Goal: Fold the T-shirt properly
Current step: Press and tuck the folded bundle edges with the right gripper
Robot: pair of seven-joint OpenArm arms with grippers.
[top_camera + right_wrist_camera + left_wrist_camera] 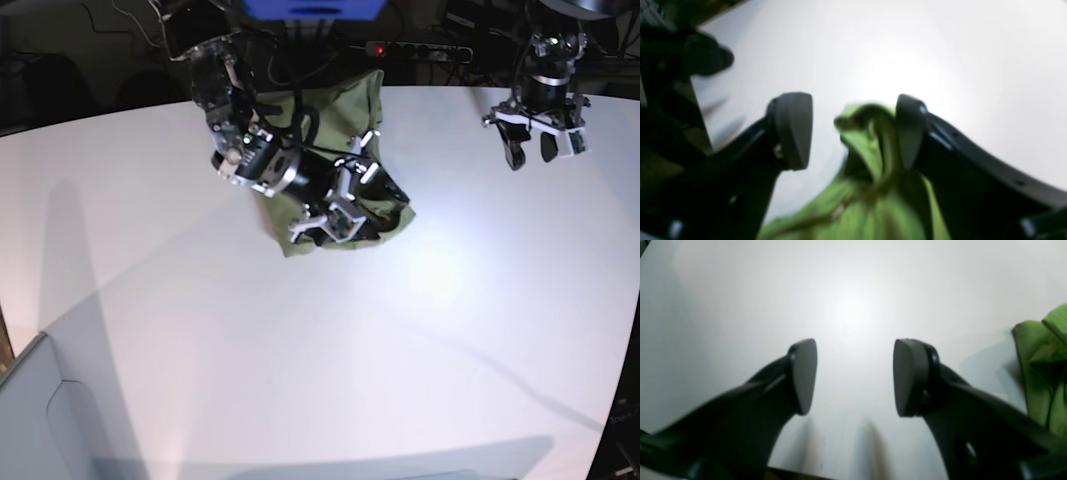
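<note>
Right pincer is standing spread over the T-shirt, with a raised ridge of green cloth lying between its pads and leaning against one of them, though nothing is pinched. Left pincer is hanging spread and empty above bare white counter, well apart from the garment. The T-shirt is lying bunched and crumpled at the far side of the counter, under the right arm. To do this step well, I judge the shirt needs flattening first: each pincer taking a single layer at a shoulder or hem corner, not a thick wad, then drawing outward evenly. The base view is showing the whole heap and both arms; the right wrist view alone is revealing the fold between the pads, while the left wrist view is catching only the shirt's edge at its right border.
</note>
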